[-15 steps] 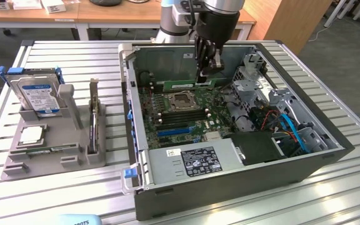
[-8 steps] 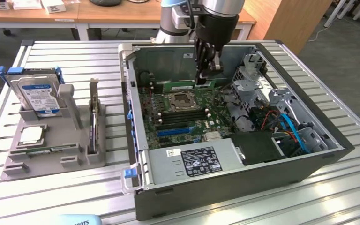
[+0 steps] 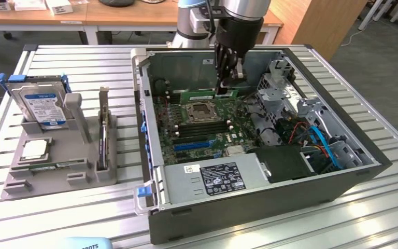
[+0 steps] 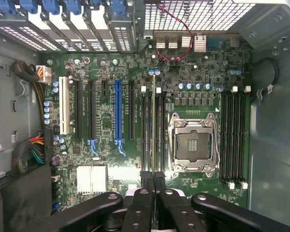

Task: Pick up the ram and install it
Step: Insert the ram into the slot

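since our claw (image 4: 153, 177) is clamped on the thin ram (image 4: 153, 125), we hold it edge-down, lined up with the memory slots (image 4: 144, 130).

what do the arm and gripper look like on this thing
The arm is a silver-grey tube with a light blue joint cap, ending in a black cylindrical wrist. A black cable runs down beside it. The gripper is matte black, with two jointed linkage fingers and round pivot pins.
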`<state>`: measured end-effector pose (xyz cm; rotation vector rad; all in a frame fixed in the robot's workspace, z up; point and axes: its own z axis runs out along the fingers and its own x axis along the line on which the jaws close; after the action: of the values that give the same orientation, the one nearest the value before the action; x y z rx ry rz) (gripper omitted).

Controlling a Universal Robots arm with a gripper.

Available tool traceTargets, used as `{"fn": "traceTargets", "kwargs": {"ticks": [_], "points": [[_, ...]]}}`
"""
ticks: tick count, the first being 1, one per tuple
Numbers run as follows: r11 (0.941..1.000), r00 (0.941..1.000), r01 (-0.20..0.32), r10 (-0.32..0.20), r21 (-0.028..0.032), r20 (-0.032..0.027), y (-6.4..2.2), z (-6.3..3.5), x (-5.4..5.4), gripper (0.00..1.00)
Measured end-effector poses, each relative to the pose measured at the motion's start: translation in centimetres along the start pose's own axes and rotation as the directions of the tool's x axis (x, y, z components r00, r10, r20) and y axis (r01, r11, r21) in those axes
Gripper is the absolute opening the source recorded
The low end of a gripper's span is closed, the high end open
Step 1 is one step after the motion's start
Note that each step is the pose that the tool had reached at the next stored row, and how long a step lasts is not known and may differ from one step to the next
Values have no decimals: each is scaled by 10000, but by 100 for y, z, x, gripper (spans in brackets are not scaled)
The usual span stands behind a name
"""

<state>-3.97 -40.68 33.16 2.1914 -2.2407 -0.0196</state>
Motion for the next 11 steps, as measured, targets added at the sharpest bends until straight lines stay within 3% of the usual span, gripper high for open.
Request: {"fn": "traceTargets", "kwargs": {"ticks": [11], "points": [[10000,10000,-1,1,1,4,-49,12,-2,12]]}}
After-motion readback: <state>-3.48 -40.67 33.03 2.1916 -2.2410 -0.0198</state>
